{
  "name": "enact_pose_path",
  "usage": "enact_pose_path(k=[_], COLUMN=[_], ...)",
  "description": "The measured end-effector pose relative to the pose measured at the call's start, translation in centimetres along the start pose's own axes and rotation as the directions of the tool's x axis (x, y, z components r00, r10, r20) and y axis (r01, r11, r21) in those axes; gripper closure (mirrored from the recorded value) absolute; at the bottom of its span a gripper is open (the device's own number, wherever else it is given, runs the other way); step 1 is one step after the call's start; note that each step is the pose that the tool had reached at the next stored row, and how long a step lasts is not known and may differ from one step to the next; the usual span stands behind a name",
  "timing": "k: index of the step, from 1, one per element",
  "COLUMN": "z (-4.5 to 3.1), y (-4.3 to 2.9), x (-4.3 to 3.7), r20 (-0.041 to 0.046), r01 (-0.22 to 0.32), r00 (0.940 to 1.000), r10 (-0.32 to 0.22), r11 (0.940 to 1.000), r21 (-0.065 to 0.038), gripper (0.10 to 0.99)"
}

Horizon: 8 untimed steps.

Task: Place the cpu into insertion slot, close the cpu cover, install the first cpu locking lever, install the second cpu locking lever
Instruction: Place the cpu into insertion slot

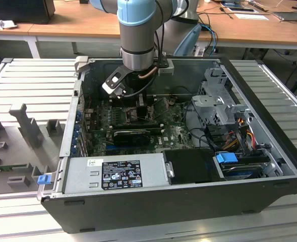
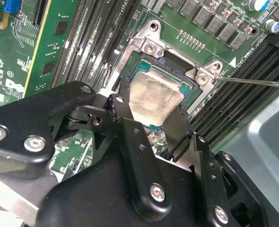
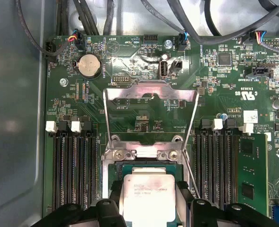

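The arm reaches down into an open computer case (image 1: 269,151) lying on a grey slatted table (image 1: 32,80). The gripper (image 2: 151,109) is closed on the cpu (image 3: 149,194) — its black fingers (image 3: 114,191) press on two opposite edges of the chip. The chip sits just over the insertion slot (image 3: 146,164), between the banks of memory slots (image 3: 75,165), and looks slightly tilted in the second wrist view. Its pale top bears a few lines of small print. The cpu cover (image 3: 151,93) is swung open on the right side of the socket. A thin wire lever (image 2: 257,82) stands free beside it. At the near side, towards the exterior view's left, the power supply (image 1: 82,176) carries a black-and-white label (image 1: 122,174).
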<state>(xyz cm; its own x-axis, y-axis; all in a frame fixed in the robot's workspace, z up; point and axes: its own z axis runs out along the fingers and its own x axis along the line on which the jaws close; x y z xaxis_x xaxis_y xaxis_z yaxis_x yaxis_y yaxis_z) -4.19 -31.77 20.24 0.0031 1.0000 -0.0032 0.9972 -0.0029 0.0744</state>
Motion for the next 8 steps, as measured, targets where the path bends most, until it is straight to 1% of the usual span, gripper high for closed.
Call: enact_pose_path(k=[2,3,4,5,8], z=[0.03,0.04,0.04,0.05,0.06], y=[0.00,0.00,0.00,0.00,0.00], x=[0.00,0.03,0.15,0.28,0.32], r20=[-0.0001,-0.0002,-0.0002,-0.0020,-0.0035], r01=[0.000,0.000,0.000,0.000,0.000], r00=[1.0000,1.0000,1.0000,1.0000,1.0000], r10=[0.000,0.000,0.000,0.000,0.000], r11=[1.0000,1.0000,1.0000,1.0000,1.0000], r21=[0.000,0.000,0.000,0.000,0.000], gripper=[0.549,0.482,0.482,0.482,0.482])
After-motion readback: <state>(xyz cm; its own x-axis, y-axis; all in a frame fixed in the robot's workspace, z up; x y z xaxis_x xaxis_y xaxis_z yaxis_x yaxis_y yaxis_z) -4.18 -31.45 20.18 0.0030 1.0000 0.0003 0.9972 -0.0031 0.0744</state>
